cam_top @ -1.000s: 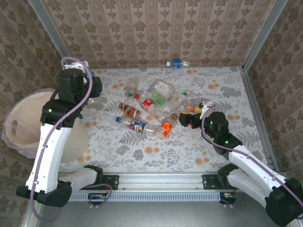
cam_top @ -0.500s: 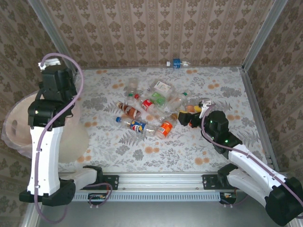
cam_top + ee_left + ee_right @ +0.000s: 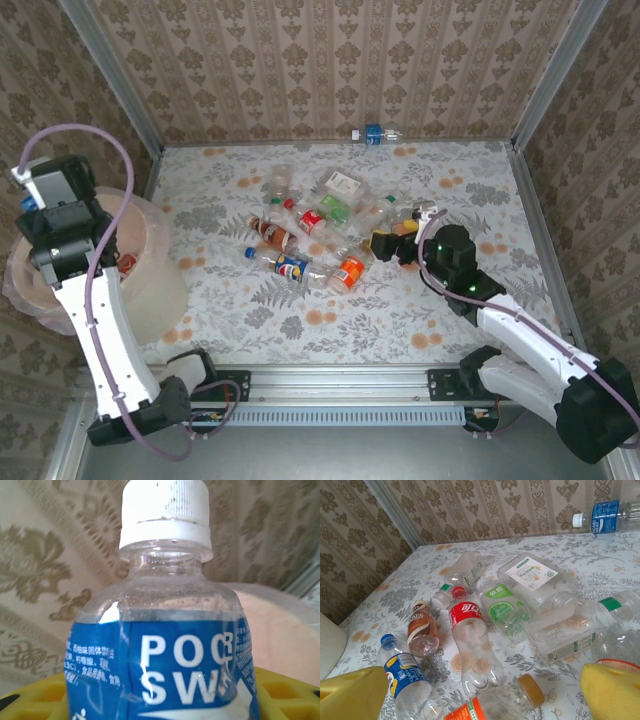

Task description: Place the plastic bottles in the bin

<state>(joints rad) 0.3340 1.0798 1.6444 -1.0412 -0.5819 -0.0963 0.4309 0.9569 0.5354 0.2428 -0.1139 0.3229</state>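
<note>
Desk [image 3: 450,190]: floral cloth, carrying the pile [image 3: 315,235] of bottles at centre, well apart from the bin; one stray bottle [image 3: 372,134] lies at the far wall. Bin [image 3: 165,295]: at the desk's left edge, bagged; something red lies inside, too small to name. Left arm [image 3: 95,310]: over the last second it swung from the desk's far left corner out to the bin, so one bottle is judged ready to drop, with the rest still to do. Right gripper [image 3: 390,243]: edged slightly nearer the pile's right end; jaws spread wide, holding nothing, an orange-label bottle [image 3: 490,705] lying just ahead of them. Left gripper [image 3: 40,200]: above the bin's far rim; jaws clamped on a blue-label bottle [image 3: 165,630], white cap up.
</note>
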